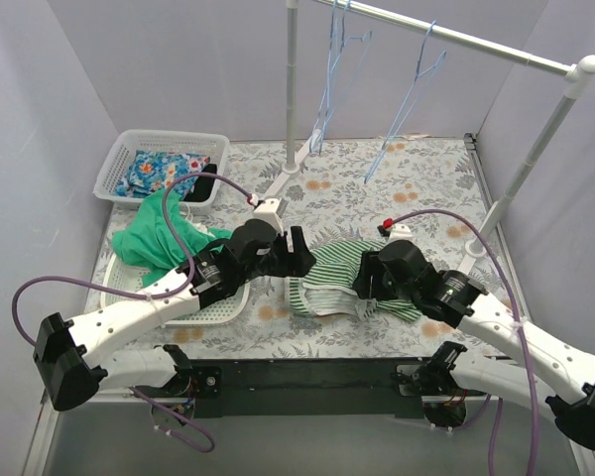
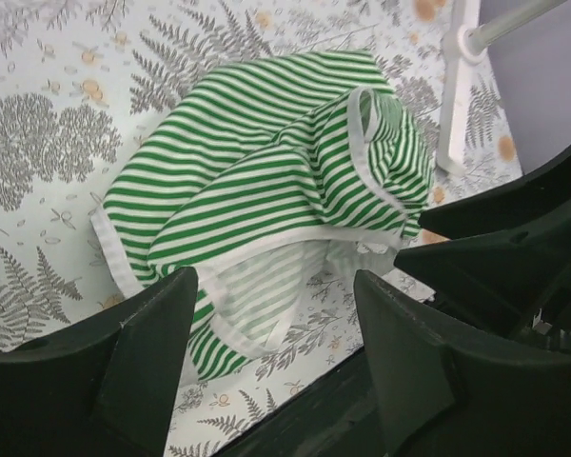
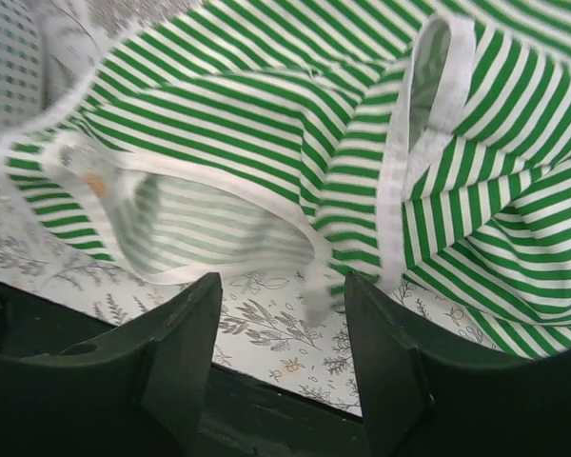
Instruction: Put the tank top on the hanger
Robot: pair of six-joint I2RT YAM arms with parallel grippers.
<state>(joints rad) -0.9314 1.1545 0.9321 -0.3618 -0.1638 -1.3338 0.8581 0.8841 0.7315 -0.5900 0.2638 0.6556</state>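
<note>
The green-and-white striped tank top [image 1: 339, 270] lies crumpled on the fern-print table between both grippers. My left gripper [image 1: 302, 260] is open at its left edge. In the left wrist view [image 2: 276, 324] the jaws stand wide apart just short of the top [image 2: 266, 162], holding nothing. My right gripper [image 1: 365, 278] is open over the top's right part. In the right wrist view [image 3: 281, 305] a white-edged opening of the top [image 3: 314, 143] lies just beyond the empty jaws. Three light-blue hangers [image 1: 332, 79] [image 1: 412, 94] hang from the white rail at the back.
A white garment rack [image 1: 293, 89] stands at the back, its foot also in the left wrist view [image 2: 457, 86]. A white basket [image 1: 129, 149] with a blue flowered cloth [image 1: 164, 171] sits far left. A plain green garment [image 1: 154, 238] lies on a white tray [image 1: 218, 309] under my left arm.
</note>
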